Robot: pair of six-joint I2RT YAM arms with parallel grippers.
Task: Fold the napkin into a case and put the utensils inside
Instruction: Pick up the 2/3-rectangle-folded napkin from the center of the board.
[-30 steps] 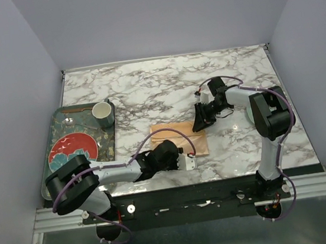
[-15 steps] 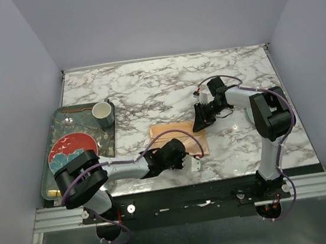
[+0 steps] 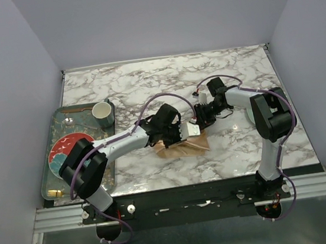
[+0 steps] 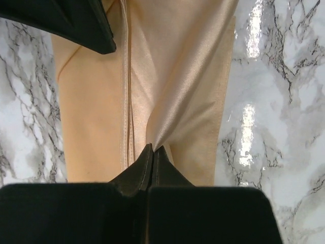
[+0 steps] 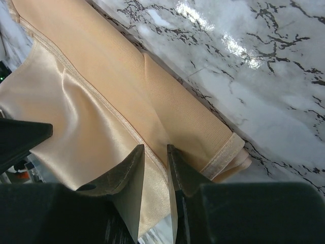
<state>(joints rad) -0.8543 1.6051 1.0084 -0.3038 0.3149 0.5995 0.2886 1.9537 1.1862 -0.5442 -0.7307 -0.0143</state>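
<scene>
Top external view, from the left: a patterned tray (image 3: 112, 152) sits well to the left of both grippers. The left gripper (image 3: 189, 132) is pressed tight on a pinch of the napkin (image 3: 184, 148), whose peach cloth tents up to its tips and spreads ahead of them on the table (image 3: 146, 82). The right gripper (image 3: 202, 117), just beyond, stands narrow with its tips apart over the hemmed edge. Thin, limp and satin-slick, the cloth will likely slide and sag. Take hold at hems and corners, where stitching gives grip.
</scene>
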